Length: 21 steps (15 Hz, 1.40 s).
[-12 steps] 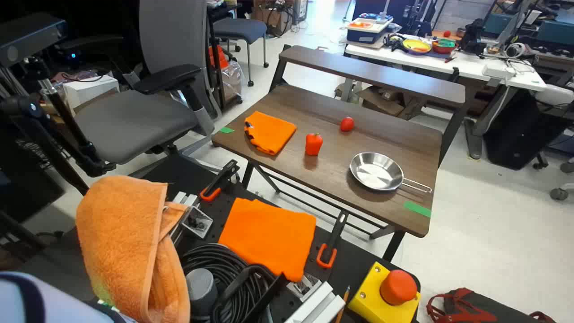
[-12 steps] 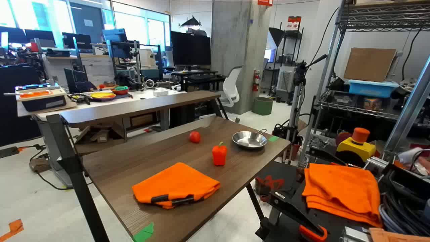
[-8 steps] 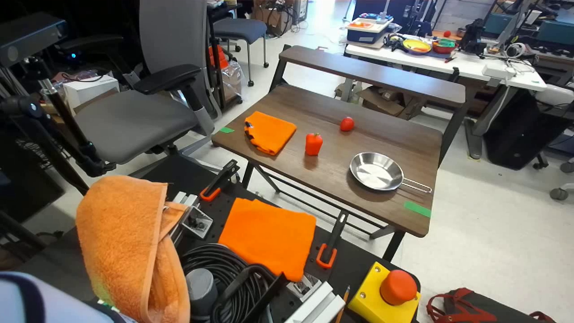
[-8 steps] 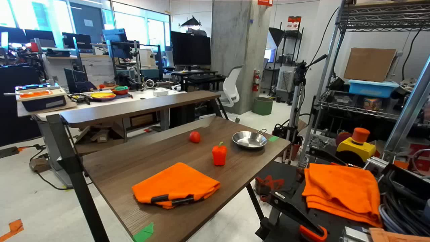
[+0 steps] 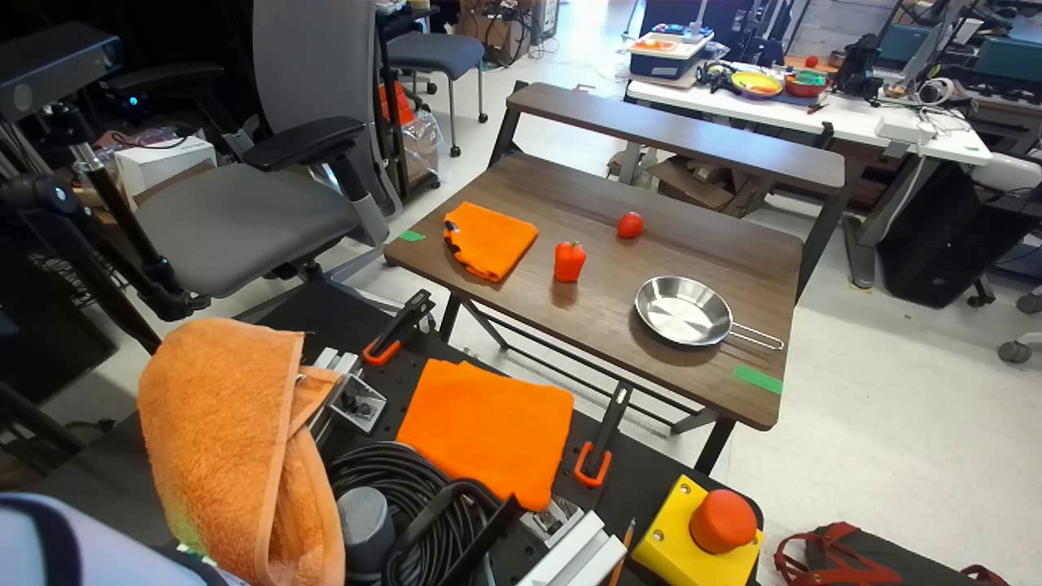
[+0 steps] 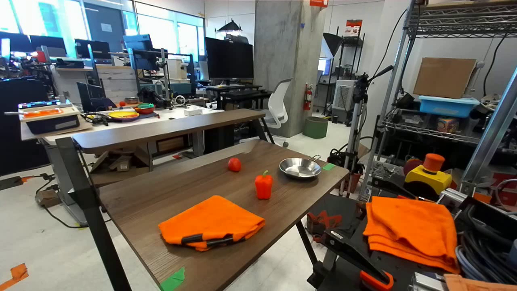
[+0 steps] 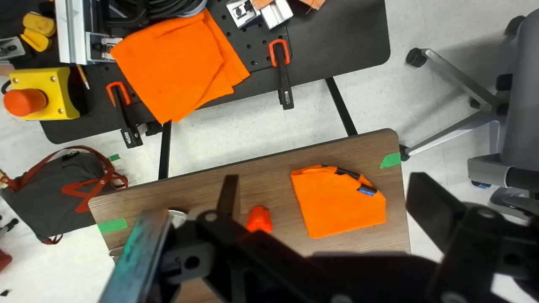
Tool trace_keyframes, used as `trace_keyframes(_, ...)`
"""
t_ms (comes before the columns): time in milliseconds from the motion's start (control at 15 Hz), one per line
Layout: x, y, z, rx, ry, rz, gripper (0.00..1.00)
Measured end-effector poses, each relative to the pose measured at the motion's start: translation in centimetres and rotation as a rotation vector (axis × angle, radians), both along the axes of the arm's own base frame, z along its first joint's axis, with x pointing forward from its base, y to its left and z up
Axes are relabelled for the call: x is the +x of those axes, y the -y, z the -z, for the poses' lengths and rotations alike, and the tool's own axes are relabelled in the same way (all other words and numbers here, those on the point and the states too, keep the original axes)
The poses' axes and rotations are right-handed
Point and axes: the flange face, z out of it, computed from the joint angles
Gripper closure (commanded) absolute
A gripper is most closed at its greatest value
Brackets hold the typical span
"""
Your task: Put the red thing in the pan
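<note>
While one end effector point(image 7: 324, 193) gapes, one red ball point(image 5: 629, 225), one pan point(image 5: 684, 311), on one table point(image 5: 716, 244)

On the table point(image 5: 606, 264) I see a pepper point(image 5: 569, 262) with cloth point(image 5: 496, 240) and pan point(image 5: 684, 309) either side of it, tomato point(image 5: 629, 225) near it

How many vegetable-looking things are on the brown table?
2: a round red one nearer the raised shelf, and a red-orange pepper between the orange cloth and the pan. The cloth might hide more.
</note>
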Motion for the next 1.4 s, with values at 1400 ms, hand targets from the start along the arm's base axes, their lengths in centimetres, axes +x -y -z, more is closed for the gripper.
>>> trace_keyframes(1400,24.4,16.8,14.0,0.003,0.023,0.315,0.00)
